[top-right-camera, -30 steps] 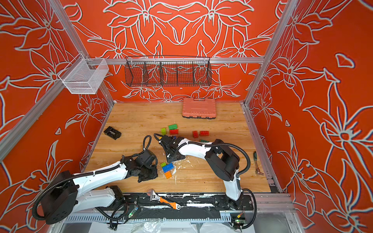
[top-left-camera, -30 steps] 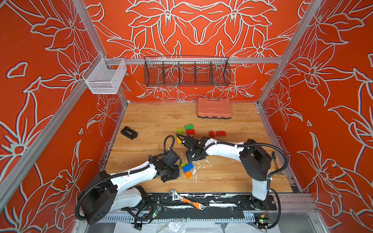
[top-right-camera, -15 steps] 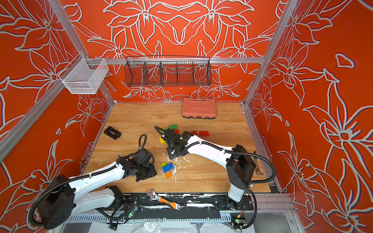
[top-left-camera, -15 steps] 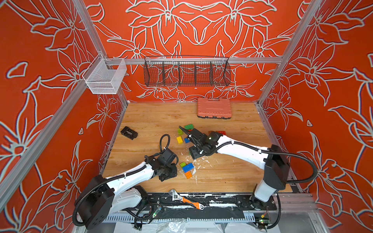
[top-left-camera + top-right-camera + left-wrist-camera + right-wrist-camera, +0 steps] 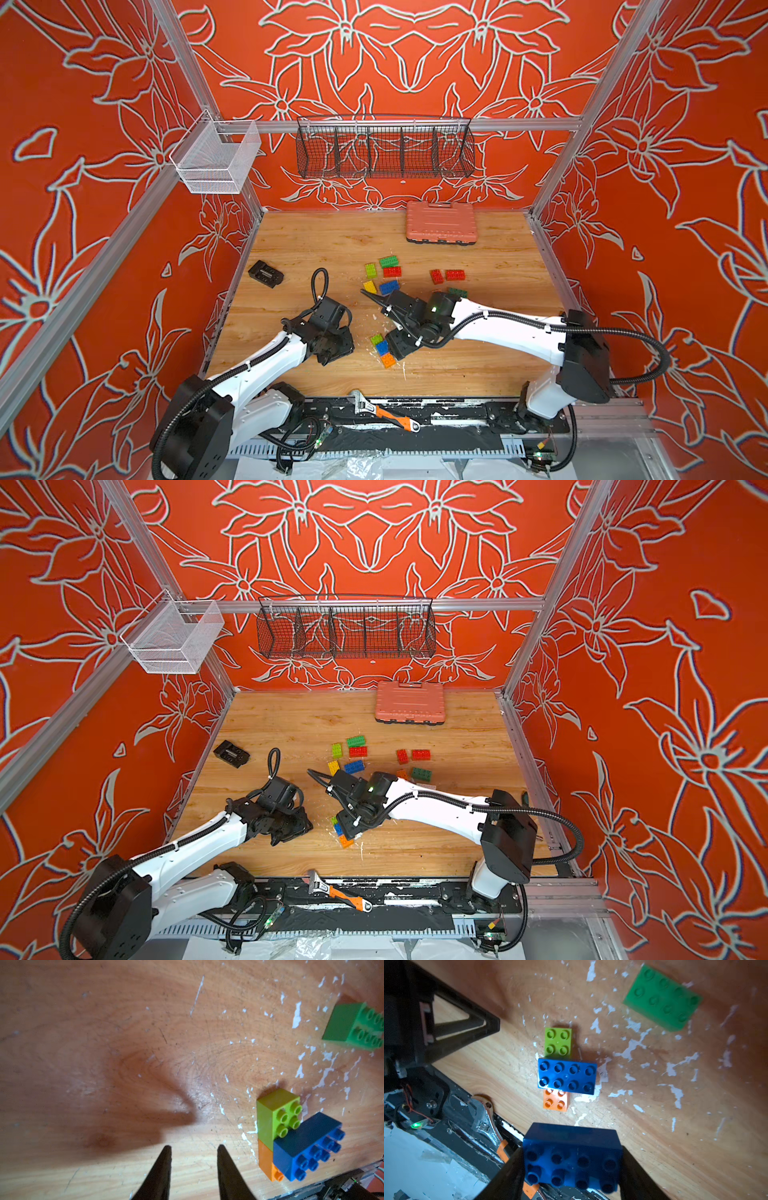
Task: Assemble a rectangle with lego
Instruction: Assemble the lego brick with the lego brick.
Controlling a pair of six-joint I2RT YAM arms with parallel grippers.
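we record two changes over the last second. the left gripper (image 5: 194, 1147) has slackened its jaws and drawn back from the work piece. its fingers now stand apart over the bare wooden table (image 5: 104, 1022) and hold nothing. the right gripper (image 5: 572, 1167) has swung from the loose bricks (image 5: 392, 272) at mid-table to the near edge, clamped on the carried blue brick (image 5: 572, 1147) by its short ends.

the work piece lies just ahead of that gripper: a lime four-stud brick (image 5: 558, 1042), the seated blue brick (image 5: 566, 1076) with eight studs, and an orange four-stud brick (image 5: 556, 1101), touching in a row. we cannot tell whether the seated blue brick rides on its neighbours or lies between them. a dark green brick (image 5: 662, 998) lies apart from the row.

our judgement: the left arm's part in this step is done and it leaves the approach free. the carried blue brick is next to be joined. the outline is uneven, not yet a rectangle, so the placement must square it off.
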